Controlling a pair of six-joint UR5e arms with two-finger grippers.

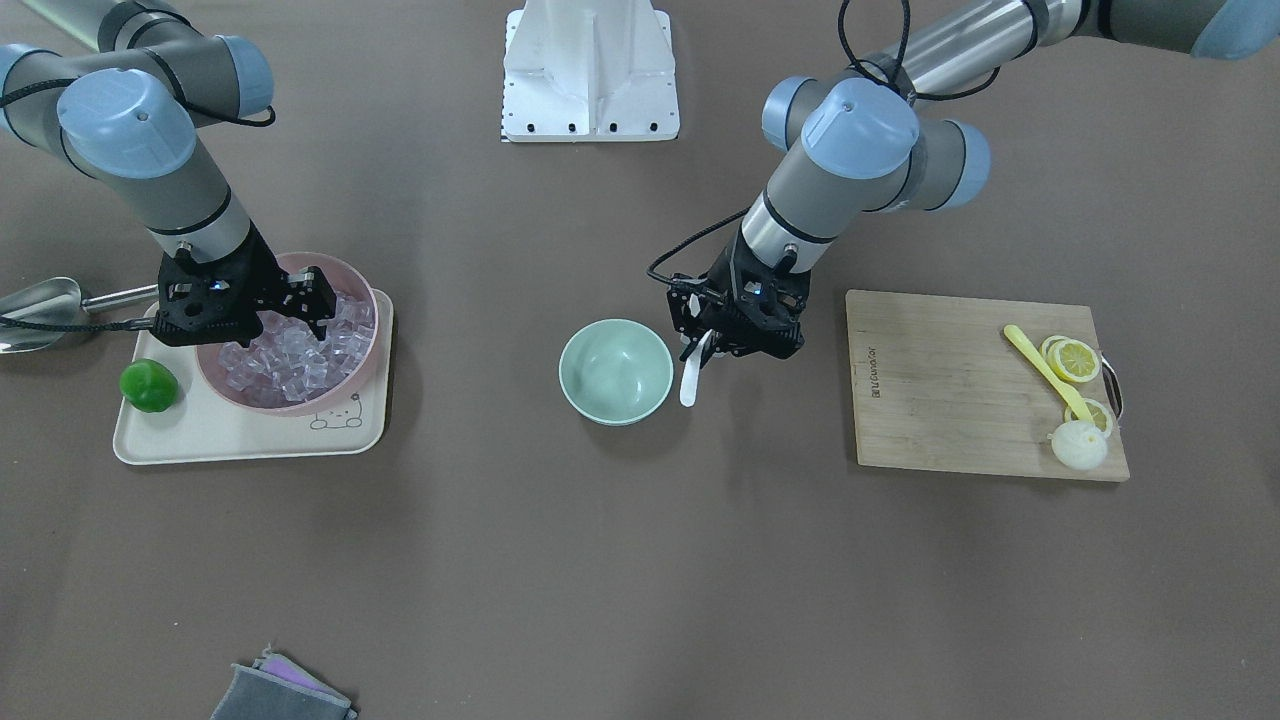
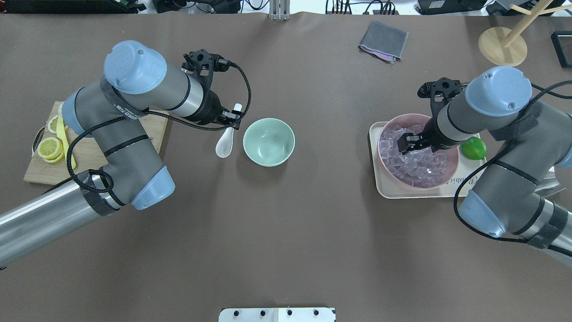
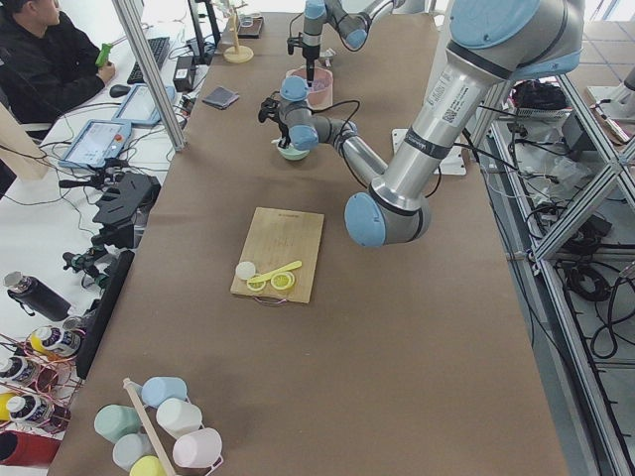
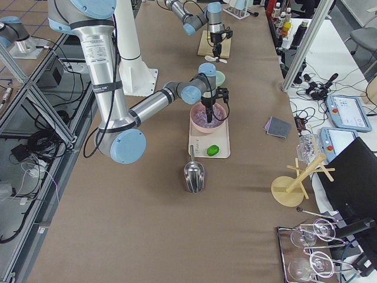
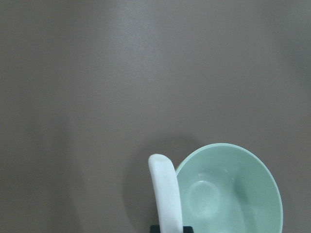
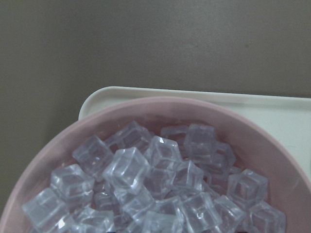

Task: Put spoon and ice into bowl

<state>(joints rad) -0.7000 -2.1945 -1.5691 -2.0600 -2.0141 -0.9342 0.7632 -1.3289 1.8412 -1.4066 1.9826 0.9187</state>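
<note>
My left gripper (image 2: 230, 117) is shut on the handle of the white spoon (image 2: 224, 144) and holds it just beside the rim of the mint-green bowl (image 2: 268, 141). In the front view the spoon (image 1: 690, 378) hangs from that gripper (image 1: 712, 342) next to the bowl (image 1: 615, 372). The left wrist view shows the spoon (image 5: 165, 191) and the empty bowl (image 5: 228, 194). My right gripper (image 2: 412, 142) is open, low over the ice cubes (image 2: 424, 165) heaped in the pink bowl (image 2: 453, 168). The right wrist view looks down on the ice (image 6: 126, 167).
The pink bowl stands on a cream tray (image 2: 389, 188) with a green lime (image 2: 473, 148). A steel scoop (image 1: 35, 310) lies beside the tray. A cutting board (image 1: 950, 380) holds lemon slices and a yellow utensil (image 1: 1045, 372). A grey cloth (image 2: 383, 41) lies at the far edge.
</note>
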